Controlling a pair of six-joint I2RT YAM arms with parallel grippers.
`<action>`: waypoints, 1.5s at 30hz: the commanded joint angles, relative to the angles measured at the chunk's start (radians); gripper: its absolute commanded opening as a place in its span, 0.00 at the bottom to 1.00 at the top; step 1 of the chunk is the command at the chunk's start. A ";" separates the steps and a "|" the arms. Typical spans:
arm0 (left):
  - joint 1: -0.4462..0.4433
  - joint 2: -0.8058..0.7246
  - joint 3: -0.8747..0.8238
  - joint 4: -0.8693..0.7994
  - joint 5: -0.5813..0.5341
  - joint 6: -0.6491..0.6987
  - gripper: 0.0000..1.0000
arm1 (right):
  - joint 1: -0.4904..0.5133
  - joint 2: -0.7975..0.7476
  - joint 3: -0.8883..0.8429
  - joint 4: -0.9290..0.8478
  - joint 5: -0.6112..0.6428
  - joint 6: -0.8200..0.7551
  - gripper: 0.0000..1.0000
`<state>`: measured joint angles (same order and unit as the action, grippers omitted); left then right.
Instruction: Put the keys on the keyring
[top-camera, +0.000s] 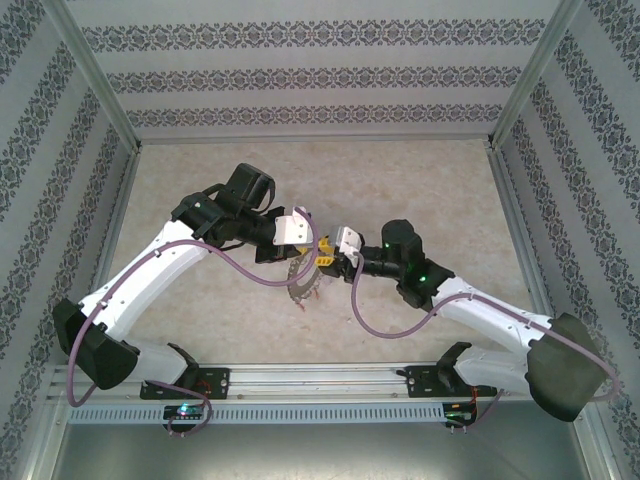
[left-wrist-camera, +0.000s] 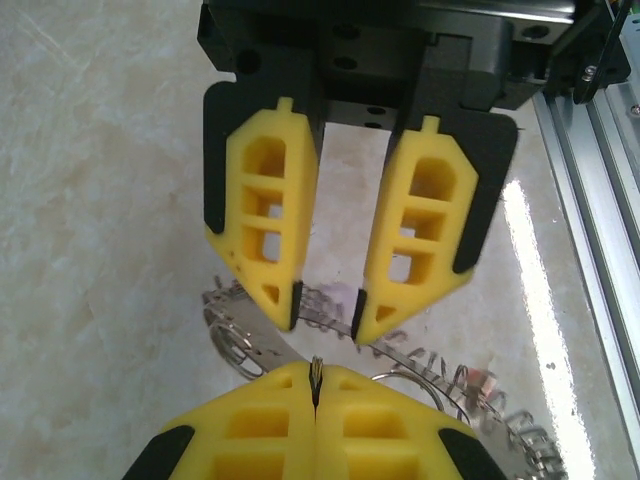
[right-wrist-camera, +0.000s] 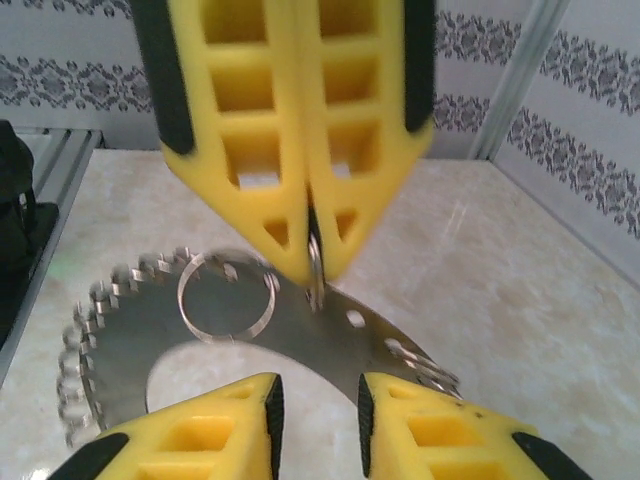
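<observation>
The keyring (top-camera: 303, 285) is a flat silvery crescent plate (right-wrist-camera: 200, 350) with holes and several small wire rings along its edge, hanging well above the table between the two arms. My left gripper (left-wrist-camera: 316, 385) is shut on a small ring at the plate's edge; in the right wrist view it (right-wrist-camera: 315, 262) comes down from above. My right gripper (right-wrist-camera: 315, 405) is open, both fingertips in front of the plate's face with a gap showing. A small reddish tag (left-wrist-camera: 483, 380), likely one of the keys, hangs at the far end of the ring.
A larger round split ring (right-wrist-camera: 225, 297) lies against the plate. The pale marble tabletop (top-camera: 200, 180) stretches around it. Patterned walls (top-camera: 300, 70) close in the back and sides, and a metal rail (top-camera: 320, 375) runs along the near edge by the arm bases.
</observation>
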<state>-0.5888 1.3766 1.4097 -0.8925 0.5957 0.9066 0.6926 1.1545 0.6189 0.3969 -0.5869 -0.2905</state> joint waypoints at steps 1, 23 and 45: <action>0.006 -0.003 0.031 -0.018 0.042 0.034 0.00 | 0.024 0.023 0.019 0.100 0.026 0.038 0.23; 0.006 0.025 0.056 -0.026 0.000 -0.018 0.00 | 0.053 0.038 0.009 0.167 -0.003 0.001 0.23; 0.006 0.022 0.043 0.000 0.037 -0.055 0.00 | 0.066 0.085 0.026 0.251 -0.016 0.048 0.00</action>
<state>-0.5804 1.3987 1.4330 -0.9298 0.5858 0.8810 0.7376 1.2400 0.6197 0.5694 -0.5583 -0.2417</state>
